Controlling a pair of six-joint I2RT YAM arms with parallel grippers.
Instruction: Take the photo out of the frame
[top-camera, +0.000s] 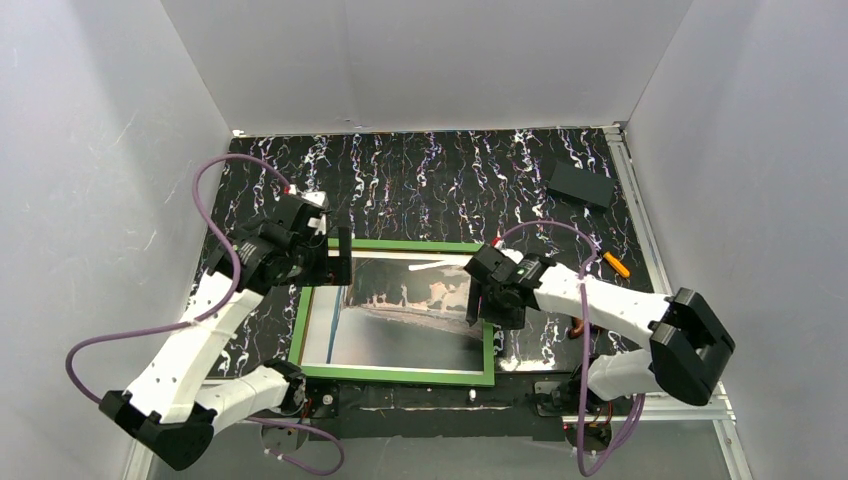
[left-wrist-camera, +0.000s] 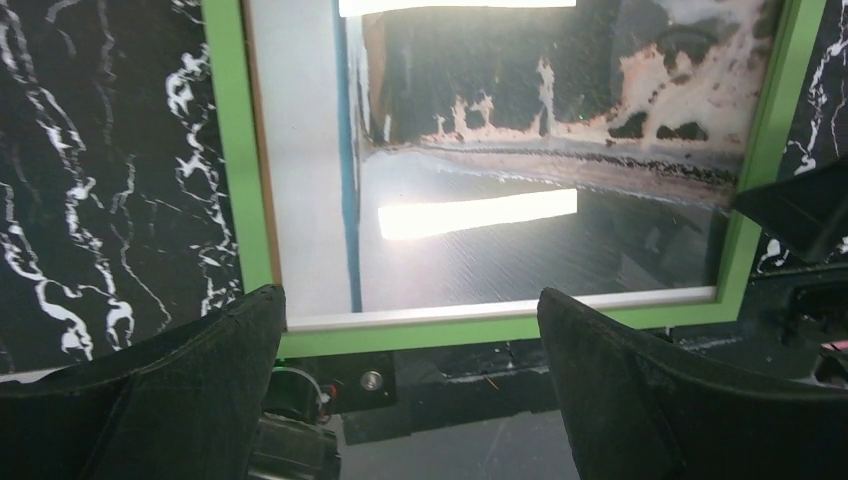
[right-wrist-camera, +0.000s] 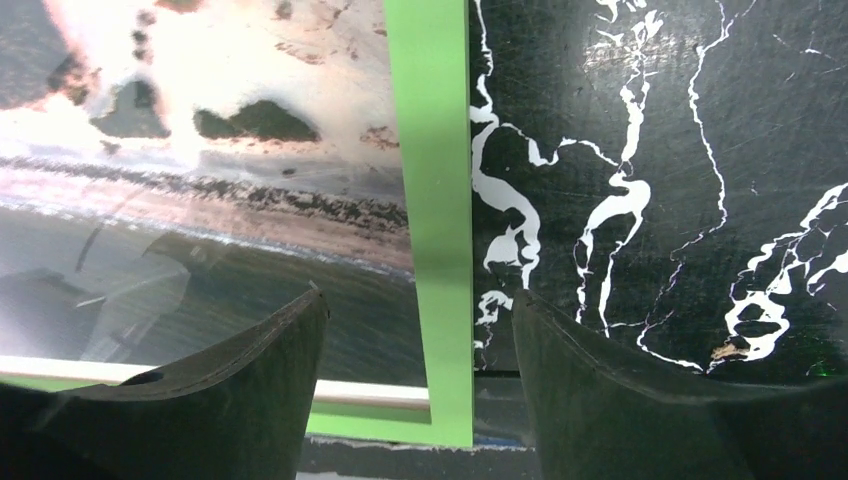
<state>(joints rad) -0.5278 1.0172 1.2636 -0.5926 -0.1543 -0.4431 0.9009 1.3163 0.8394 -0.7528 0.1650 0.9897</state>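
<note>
Grey-beige and blurry, with a pale band, a dark blue stripe down one side and a white border, the large rectangular photo (top-camera: 400, 310) lies flat inside the thin rectangular frame with the bright green narrow border (top-camera: 395, 374). It has not yet been lifted out. Strong light glares off its surface.

The right gripper (right-wrist-camera: 418, 300) hangs over the frame's right rail, released, one finger above the picture side and the other above the table side, with the green strip between them and touching neither. The left gripper (left-wrist-camera: 410, 300) hovers over the frame's left part near its far corner, spread wide and holding nothing.

Beyond the frame's far right corner, well apart, lies a flat dark grey rectangular block (top-camera: 580, 184). A small orange object (top-camera: 617, 264) rests to the frame's right. All of it sits on a black mat veined with white (top-camera: 440, 180).

Risks, as I judge them: closing on the rail could lift or drag the whole frame instead of freeing the print. A finger pressed on the glossy face could crease or smudge it. The glare may hide the print's edge.

Count: one photo, one frame, two grippers, one grey block, one orange object.
</note>
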